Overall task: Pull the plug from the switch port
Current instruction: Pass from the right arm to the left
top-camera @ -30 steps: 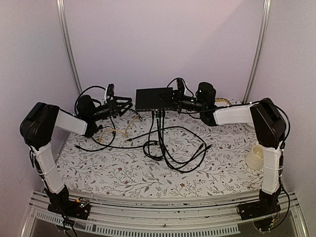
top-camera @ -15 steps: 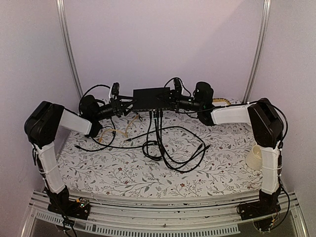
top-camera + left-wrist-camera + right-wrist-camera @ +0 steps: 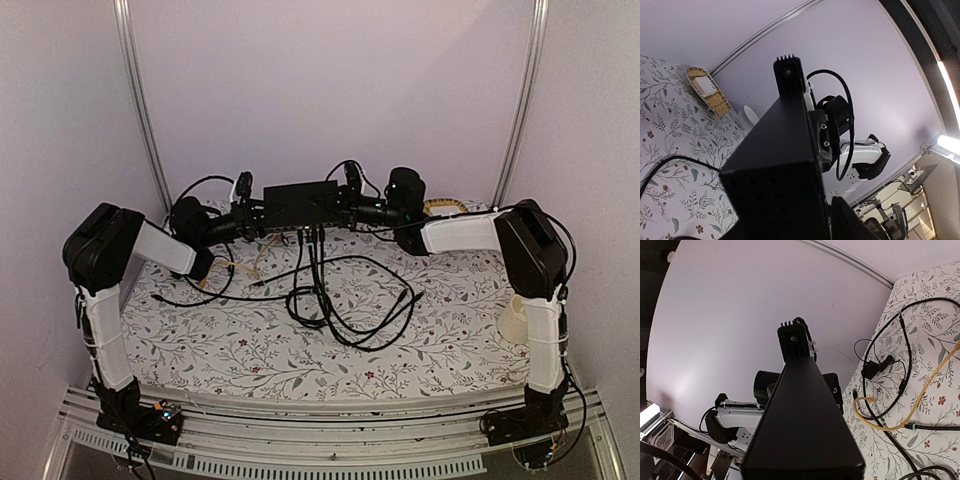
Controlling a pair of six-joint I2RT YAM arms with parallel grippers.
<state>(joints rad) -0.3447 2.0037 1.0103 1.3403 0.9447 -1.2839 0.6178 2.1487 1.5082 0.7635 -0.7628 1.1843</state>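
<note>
The switch [image 3: 300, 200], a flat black box, hangs above the back of the table between both grippers. My right gripper [image 3: 347, 205] is shut on its right end. My left gripper [image 3: 256, 210] is at its left end, still closing on it. Black cables drop from plugs [image 3: 315, 233] in the ports on its front edge. In the left wrist view the switch [image 3: 785, 165] fills the middle, and one finger [image 3: 855, 222] lies against its side. In the right wrist view the switch [image 3: 805, 420] hides my fingers.
Loops of black cable [image 3: 340, 300] lie on the floral cloth below the switch. A yellow cable [image 3: 235, 268] lies to the left. A wicker basket [image 3: 445, 207] stands at the back right. A pale cup [image 3: 515, 320] sits by the right arm.
My left gripper moved right to the switch's left end and its jaws narrowed onto it. The switch, held by my right gripper, shifted slightly left.
</note>
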